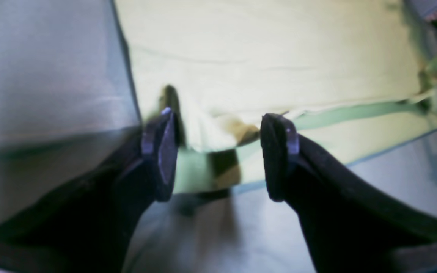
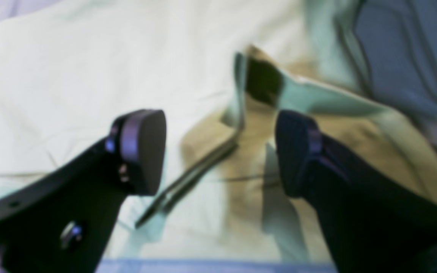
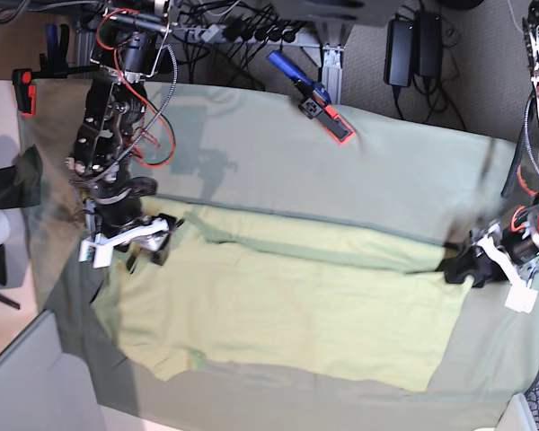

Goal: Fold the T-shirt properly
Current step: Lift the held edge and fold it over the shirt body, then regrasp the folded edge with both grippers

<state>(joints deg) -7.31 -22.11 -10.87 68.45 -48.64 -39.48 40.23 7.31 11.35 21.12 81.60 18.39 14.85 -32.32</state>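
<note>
1. The T-shirt [image 3: 287, 305] lies spread across the middle of the desk [image 3: 512, 395], on a duller grey-green table cloth [image 3: 278, 162] that reaches well past it on the far side.
2. In the base view the shirt's far edge runs as a long, slightly slanted line from one arm to the other, and its near edge ends short of the cloth's near border.
3. The right gripper [image 3: 148, 242] sits at the shirt's far corner on that view's left, low over the fabric.
4. In the right wrist view its jaws stand apart, with a raised, shadowed fold of the T-shirt [image 2: 51, 76] showing in the gap between them; whether either pad touches the fabric cannot be told through the blur.
5. The left gripper [image 3: 458, 265] is at the opposite far corner, on the base view's right, low at the shirt's edge.
6. In the left wrist view its jaws are also spread, and a rumpled corner of the T-shirt [image 1: 260, 45] lies between and just beyond them.
7. A blue and red clamp [image 3: 319, 101] rests on the cloth's far border, well apart from the shirt.
</note>
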